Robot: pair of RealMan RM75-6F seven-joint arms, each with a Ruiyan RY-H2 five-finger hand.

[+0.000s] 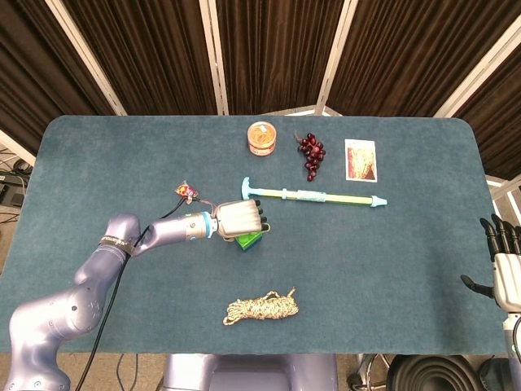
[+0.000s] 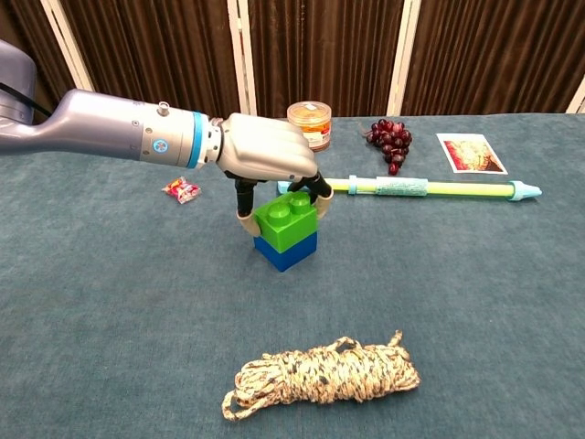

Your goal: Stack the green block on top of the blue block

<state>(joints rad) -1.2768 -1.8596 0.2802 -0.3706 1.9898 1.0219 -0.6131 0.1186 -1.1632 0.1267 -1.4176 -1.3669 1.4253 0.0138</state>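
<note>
The green block (image 2: 287, 218) sits level on top of the blue block (image 2: 288, 251) near the table's middle left. My left hand (image 2: 267, 155) hangs over the pair and pinches the green block between thumb and fingers. From the head view the left hand (image 1: 238, 219) covers most of the stack, and only a sliver of green block (image 1: 251, 239) shows beneath it. My right hand (image 1: 505, 265) stays at the far right edge, off the table, fingers spread and empty.
A coiled rope (image 2: 322, 375) lies in front of the blocks. Behind them are a long yellow-and-teal stick (image 2: 416, 188), a bunch of grapes (image 2: 391, 141), an orange-lidded can (image 2: 310, 124), a picture card (image 2: 471, 153) and a small candy wrapper (image 2: 182, 189).
</note>
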